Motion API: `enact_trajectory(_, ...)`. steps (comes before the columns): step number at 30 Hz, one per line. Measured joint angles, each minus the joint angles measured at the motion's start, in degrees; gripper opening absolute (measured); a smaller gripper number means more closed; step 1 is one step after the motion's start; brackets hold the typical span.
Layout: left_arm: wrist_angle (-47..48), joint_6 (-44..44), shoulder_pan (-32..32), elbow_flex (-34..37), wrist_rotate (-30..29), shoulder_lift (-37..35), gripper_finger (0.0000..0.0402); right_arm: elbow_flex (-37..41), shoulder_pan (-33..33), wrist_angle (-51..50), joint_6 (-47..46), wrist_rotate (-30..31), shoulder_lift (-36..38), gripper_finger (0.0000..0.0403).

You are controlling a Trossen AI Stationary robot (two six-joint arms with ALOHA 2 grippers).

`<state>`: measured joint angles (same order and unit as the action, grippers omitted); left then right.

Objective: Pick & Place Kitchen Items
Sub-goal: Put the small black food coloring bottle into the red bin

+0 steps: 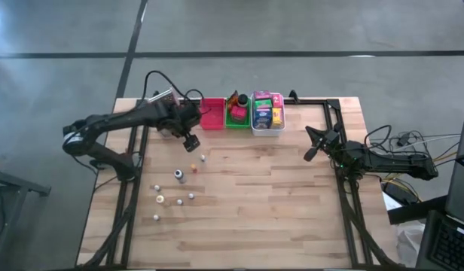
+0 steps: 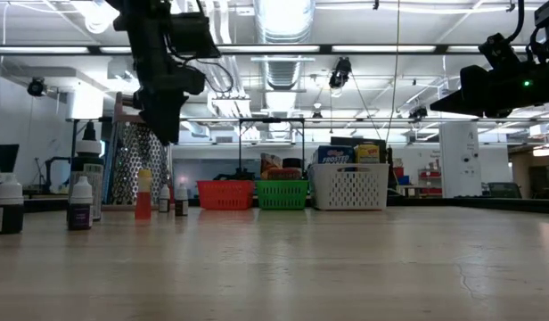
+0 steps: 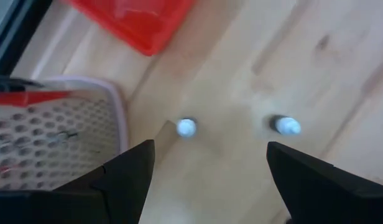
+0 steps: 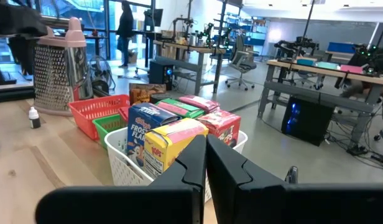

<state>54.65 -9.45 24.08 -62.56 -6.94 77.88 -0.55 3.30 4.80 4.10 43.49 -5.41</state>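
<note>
Your small bottles [image 1: 177, 186] stand scattered near-left on the table [image 1: 262, 203]. Left gripper [image 1: 190, 142] — fingers spread, empty — hovers above two. Right gripper [image 1: 310, 153], pressed together, waits right. Far edge: packets [image 1: 267, 111] fill the white basket [image 1: 267, 129].

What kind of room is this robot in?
Probably a robotics lab or workshop: a wooden table with two robot arms, desks with office chairs and computers behind, and bare ceiling ducts and strip lights overhead.

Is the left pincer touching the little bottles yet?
Apart. The left wrist view shows the open left pincer above bare wood, with both bottles beyond its fingers.
</note>
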Motion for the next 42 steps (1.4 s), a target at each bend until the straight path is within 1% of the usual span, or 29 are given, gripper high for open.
enact_trajectory(3, 0.3, 0.0, 2.5, 0.0, 2.2, 0.4, 0.0314, 0.0, 0.0, 0.0, 0.0, 0.0, 0.0, 0.0008)
enact_trajectory(7, -0.9, -0.5, 4.0, 0.1, 5.1, 0.6, 0.0314, 0.0, 0.0, 0.0, 0.0, 0.0, 0.0, 0.0008)
enact_trajectory(12, -1.1, -4.4, 5.1, 0.1, 5.6, 2.6, 0.0314, 0.0, 0.0, 0.0, 0.0, 0.0, 0.0, 0.0008)
enact_trajectory(17, -1.1, -10.1, 5.0, 0.1, 5.8, 6.8, 0.0314, 0.0, 0.0, 0.0, 0.0, 0.0, 0.0, 0.0008)
enact_trajectory(21, -1.1, -12.6, 5.1, 0.1, 5.8, 10.4, 0.0314, 0.0, 0.0, 0.0, 0.0, 0.0, 0.0, 0.0008)
enact_trajectory(30, -1.9, -12.7, 5.1, 0.1, 5.9, 16.1, 0.0314, 0.0, 0.0, 0.0, 0.0, 0.0, 0.0, 0.0008)
enact_trajectory(42, -4.3, -11.6, 5.2, 0.4, 5.5, 20.4, 0.0314, 0.0, 0.0, 0.0, 0.0, 0.0, 0.0, 0.0008)
